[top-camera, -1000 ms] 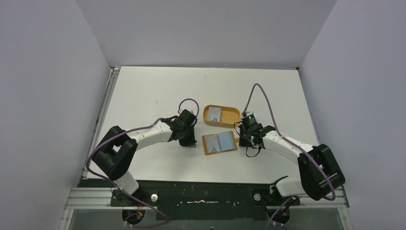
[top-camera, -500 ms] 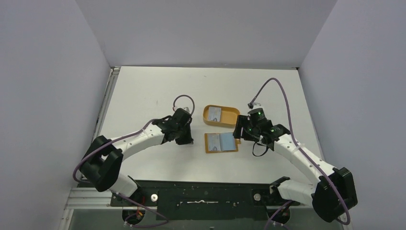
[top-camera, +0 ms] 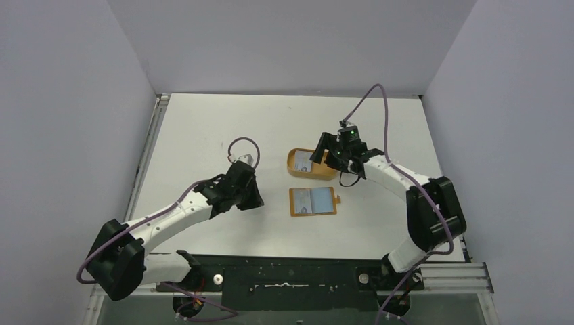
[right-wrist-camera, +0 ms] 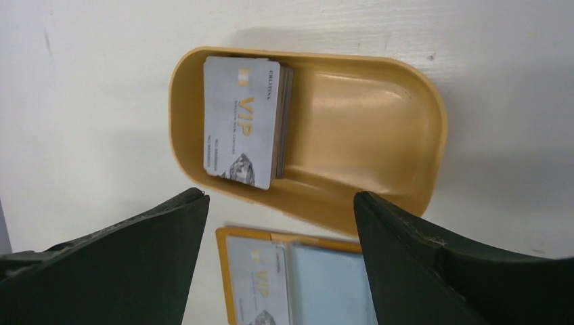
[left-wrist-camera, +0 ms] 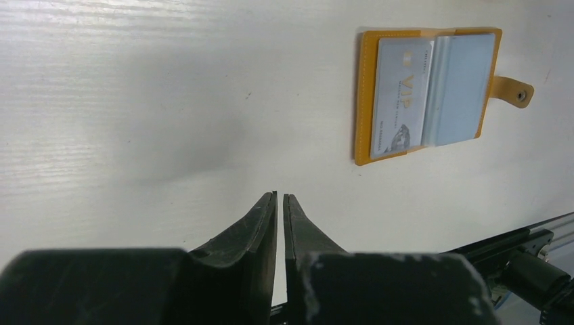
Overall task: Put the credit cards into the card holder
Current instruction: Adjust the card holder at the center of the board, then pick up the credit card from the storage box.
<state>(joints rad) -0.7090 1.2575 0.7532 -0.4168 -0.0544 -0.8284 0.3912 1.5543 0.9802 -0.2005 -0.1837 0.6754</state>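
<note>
The card holder [top-camera: 312,201] lies open and flat on the table, tan-orange, its tab [left-wrist-camera: 511,91] pointing right. One silvery VIP card [left-wrist-camera: 401,95] sits in its left pocket; the pale blue right pocket shows no card. More credit cards [right-wrist-camera: 245,120] are stacked at the left end of the orange oval tray [right-wrist-camera: 379,135]. My right gripper [right-wrist-camera: 279,196] hovers open just above the tray [top-camera: 327,160], nothing between its fingers. My left gripper [left-wrist-camera: 279,196] is shut and empty, low over bare table left of the holder [left-wrist-camera: 428,95].
White table walled on three sides. The tray sits directly behind the card holder, a short gap between them. The table's near edge with the metal rail [left-wrist-camera: 535,250] runs close below the holder. A purple cable loops above each wrist.
My right gripper left the holder's tab side, swung back over the tray and opened wide. My left arm drew back to the left, away from the holder, which now lies squarer.
</note>
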